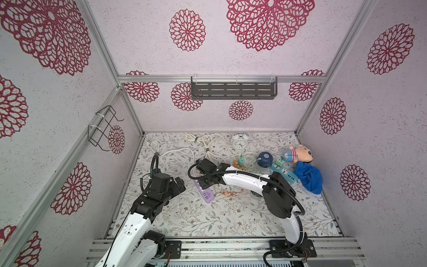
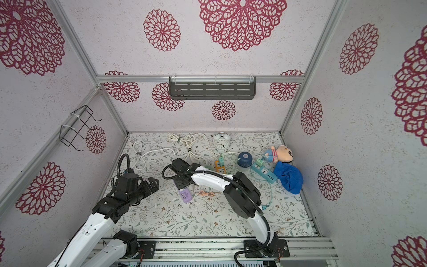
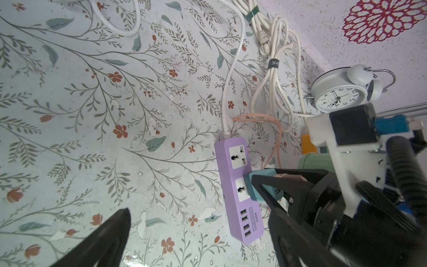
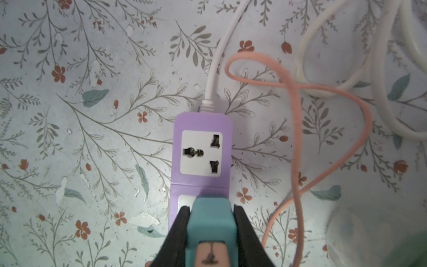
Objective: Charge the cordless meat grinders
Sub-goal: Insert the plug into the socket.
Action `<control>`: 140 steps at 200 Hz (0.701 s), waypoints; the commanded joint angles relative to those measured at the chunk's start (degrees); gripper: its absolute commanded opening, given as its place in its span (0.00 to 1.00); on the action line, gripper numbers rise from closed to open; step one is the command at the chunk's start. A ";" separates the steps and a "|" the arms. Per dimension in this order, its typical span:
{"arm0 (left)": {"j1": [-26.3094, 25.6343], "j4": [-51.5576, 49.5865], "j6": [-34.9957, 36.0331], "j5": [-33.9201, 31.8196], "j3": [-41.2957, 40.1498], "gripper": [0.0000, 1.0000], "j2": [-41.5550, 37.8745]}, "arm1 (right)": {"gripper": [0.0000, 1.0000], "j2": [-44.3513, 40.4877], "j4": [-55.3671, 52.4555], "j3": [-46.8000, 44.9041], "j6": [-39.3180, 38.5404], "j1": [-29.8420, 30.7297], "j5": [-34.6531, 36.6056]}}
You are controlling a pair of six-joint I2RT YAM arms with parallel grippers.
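Observation:
My right gripper is shut on a teal charger adapter that sits against the second socket of the purple power strip; a pink cable loops away from it. In both top views this gripper hangs over the strip at mid-table. The mint green meat grinder stands to the right of the strip, mostly hidden by the arm. The navy blue meat grinder stands at the back right. My left gripper is open, left of the strip, with nothing between its fingers.
A white alarm clock and coiled white cables lie at the back. An orange strip, a blue-green strip, a plush doll and a blue cloth crowd the right side.

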 commanded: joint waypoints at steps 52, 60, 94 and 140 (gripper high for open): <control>-0.59 0.61 0.00 -0.98 -1.24 0.97 -1.28 | 0.00 4.38 -2.36 -9.05 2.37 3.82 3.14; -0.59 0.57 -0.05 -1.14 -1.37 0.97 -1.52 | 0.00 5.58 -3.42 -7.11 2.30 4.02 3.28; -0.63 -0.03 -0.03 -1.37 -2.49 0.97 -2.99 | 0.00 9.78 -5.37 -0.78 1.86 4.11 2.52; -0.59 -0.27 -0.10 -1.11 -3.31 0.97 -3.83 | 0.00 9.85 -2.92 -4.58 2.81 4.03 1.44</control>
